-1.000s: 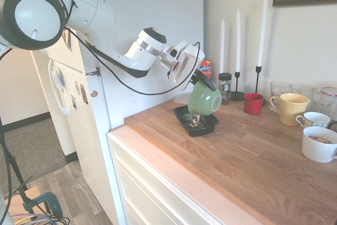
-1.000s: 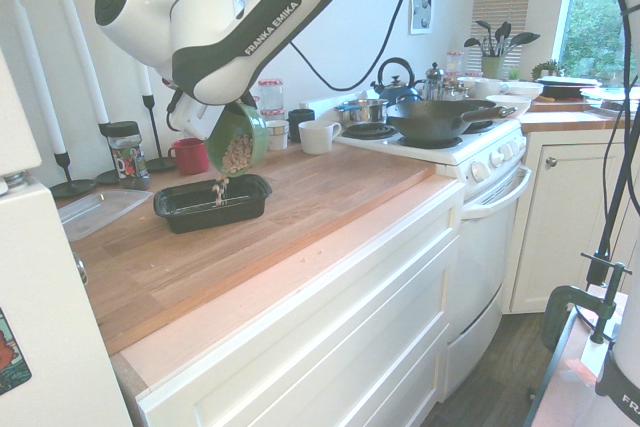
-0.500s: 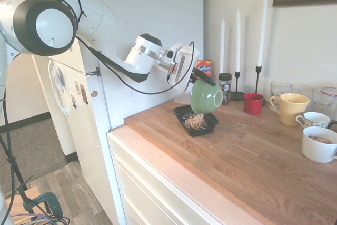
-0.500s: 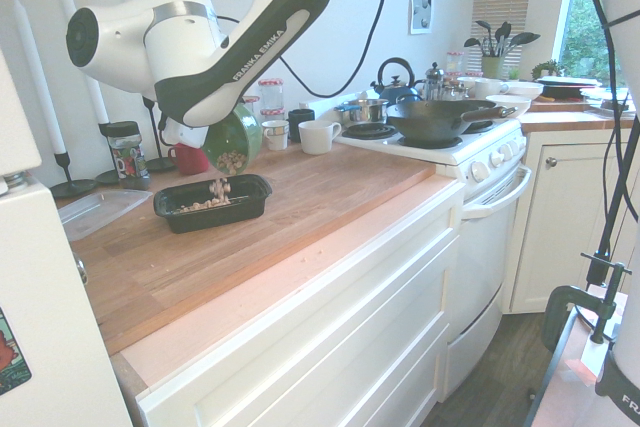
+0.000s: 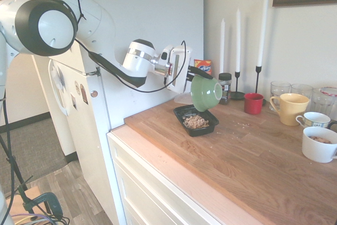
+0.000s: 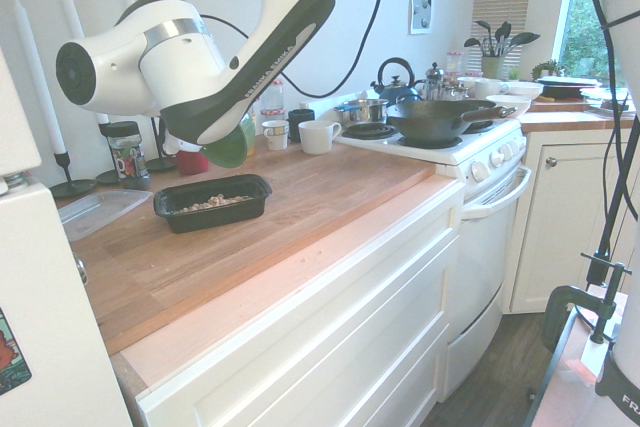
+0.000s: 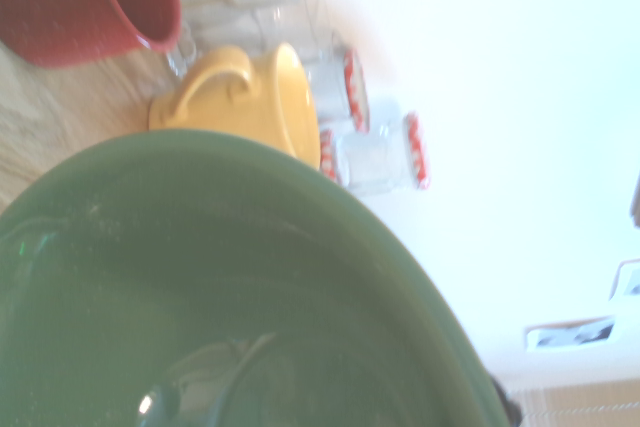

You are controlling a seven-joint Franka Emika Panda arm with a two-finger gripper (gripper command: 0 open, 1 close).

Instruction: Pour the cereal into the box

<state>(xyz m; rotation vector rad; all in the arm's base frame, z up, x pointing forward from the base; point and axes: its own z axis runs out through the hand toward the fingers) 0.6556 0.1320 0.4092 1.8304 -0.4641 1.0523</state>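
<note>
The cereal [image 5: 195,121] lies as a tan heap inside the box [image 5: 181,113], a shallow black tray near the counter's left end; it shows again as cereal [image 6: 212,202] in the box [image 6: 218,213] in the second exterior view. My gripper [image 5: 196,71] is shut on the rim of a green bowl [image 5: 206,93], holding it tipped on its side just above the box's far end. In the second exterior view the arm hides most of the green bowl [image 6: 230,149]. The lower left of the wrist view is filled by the green bowl, which holds no cereal.
Three white candles [image 5: 238,32], a spice jar [image 5: 225,87], a red cup [image 5: 253,103], a yellow mug [image 5: 290,108], glasses and white cups [image 5: 318,144] stand to the right. An orange snack bag [image 5: 205,68] is behind the bowl. A fridge [image 5: 142,25] rises on the left.
The cereal that was falling from the bowl now lies in the box. The bowl has lifted and turned from mouth-down towards its side; the arm drew back to the left.
</note>
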